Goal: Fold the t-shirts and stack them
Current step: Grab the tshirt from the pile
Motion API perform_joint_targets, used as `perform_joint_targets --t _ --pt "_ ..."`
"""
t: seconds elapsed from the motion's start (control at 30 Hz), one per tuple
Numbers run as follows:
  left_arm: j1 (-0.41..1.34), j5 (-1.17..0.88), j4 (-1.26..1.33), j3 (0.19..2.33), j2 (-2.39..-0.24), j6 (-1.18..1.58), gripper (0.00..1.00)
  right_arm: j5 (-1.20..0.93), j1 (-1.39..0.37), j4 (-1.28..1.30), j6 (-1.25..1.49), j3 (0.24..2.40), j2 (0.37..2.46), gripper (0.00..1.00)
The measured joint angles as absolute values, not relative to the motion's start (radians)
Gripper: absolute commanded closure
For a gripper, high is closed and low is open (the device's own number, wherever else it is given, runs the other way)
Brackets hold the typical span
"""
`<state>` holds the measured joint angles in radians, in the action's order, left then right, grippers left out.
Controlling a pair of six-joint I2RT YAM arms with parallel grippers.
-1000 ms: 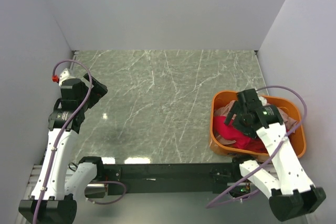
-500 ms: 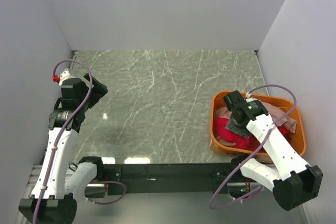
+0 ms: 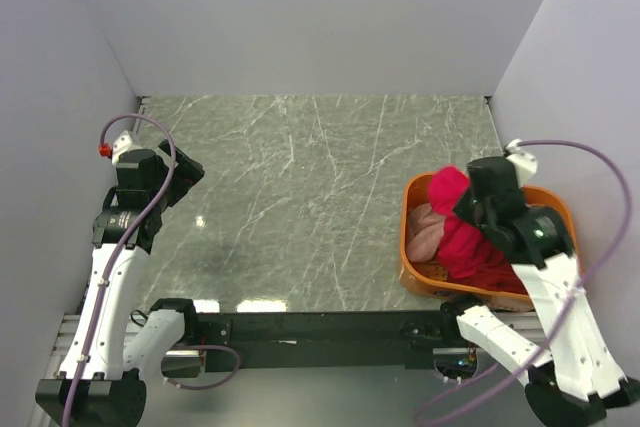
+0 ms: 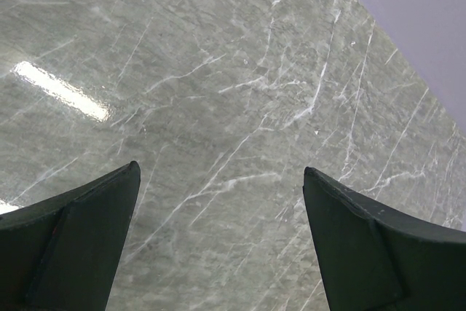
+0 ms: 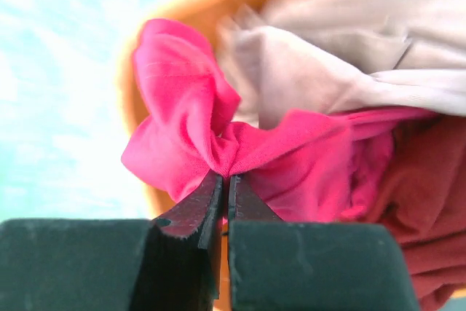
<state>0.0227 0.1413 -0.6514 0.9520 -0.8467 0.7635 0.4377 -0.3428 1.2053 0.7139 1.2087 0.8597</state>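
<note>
Top external view, from where I stand: the right end effector (image 3: 465,209) is over the far-left corner of the orange basket (image 3: 408,252), at the right side of the tabletop (image 3: 300,177). Its jaws are pressed tight together on a fold of the crimson-pink t-shirt (image 3: 450,188).

The shirt is bunched rather than spread. One rounded knot is raised above the basket's rim, and the rest trails down into the basket. Its long axis runs diagonally from that raised end at the far left toward the near right, where it sinks under the arm. In the right wrist view, a loose flap points up and to the left of the pinch, and a band stretches away to the right into the pile.

A pale pink t-shirt (image 3: 425,232) lies crumpled against the basket's left wall, just beside the trailing cloth. A dark red t-shirt (image 3: 500,275) lies at the near side, touching the crimson one. The right arm itself covers much of the basket.

Well apart on the left, the left end effector (image 4: 220,170) hangs above bare marble with its jaws spread wide, holding nothing.
</note>
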Motion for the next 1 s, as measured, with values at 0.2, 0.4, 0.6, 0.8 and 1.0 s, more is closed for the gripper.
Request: perform_joint_targets --t 0.2,0.4,0.6,0.8,1.0 --pt "0.023 0.154 -0.652 0.952 -0.845 0.764 0.01 0.426 -0.343 1.139 0.639 1.425 0.839 1.0" --pt "0.023 0.155 -0.655 0.952 -0.844 0.764 0.01 0.43 -0.343 1.053 0.598 1.555 0.845 1.0" --pt "0.023 0.157 -0.655 0.952 -0.835 0.764 0.0 0.43 -0.343 1.061 0.567 1.694 0.886 1.0" --pt "0.023 0.168 -0.656 0.952 -0.833 0.764 0.01 0.417 -0.343 1.008 0.509 1.995 1.02 1.0" --pt "0.023 0.173 -0.655 0.952 -0.826 0.764 0.01 0.356 -0.342 0.87 0.443 2.205 1.11 1.0"
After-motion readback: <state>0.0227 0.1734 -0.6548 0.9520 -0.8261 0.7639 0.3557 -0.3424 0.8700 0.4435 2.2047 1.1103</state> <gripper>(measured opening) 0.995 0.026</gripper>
